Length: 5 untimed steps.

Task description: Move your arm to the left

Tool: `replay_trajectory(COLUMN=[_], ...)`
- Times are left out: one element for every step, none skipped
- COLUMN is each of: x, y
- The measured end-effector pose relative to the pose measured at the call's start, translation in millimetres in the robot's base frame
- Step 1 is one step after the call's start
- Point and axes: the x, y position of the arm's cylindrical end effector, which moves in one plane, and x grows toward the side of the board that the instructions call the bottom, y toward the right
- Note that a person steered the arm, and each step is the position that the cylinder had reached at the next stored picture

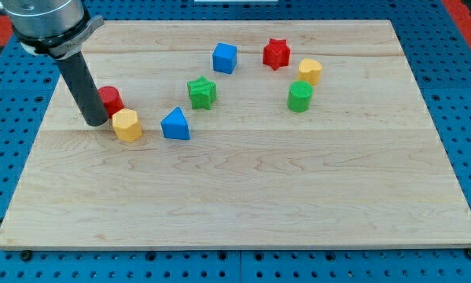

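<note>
My dark rod comes down from the view's top left, and my tip (96, 123) rests on the wooden board (243, 196) at its left side. A red block (111, 100) sits just right of the rod, partly hidden by it. A yellow hexagonal block (127, 125) lies just right of the tip. A blue triangular block (175, 124) is further right. A green star block (202, 92), a blue cube (225, 57), a red star block (277, 53), a yellow block (310, 71) and a green cylinder-like block (300, 97) curve toward the view's upper right.
The board lies on a blue perforated table (3, 181) that shows round its edges. The arm's grey body (46, 20) fills the view's top left corner.
</note>
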Motion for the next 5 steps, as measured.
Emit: replay_trajectory(x=[55.8,152.9,164.9,164.9,164.9], y=[-1.2,11.0,95.7,109.1,109.5])
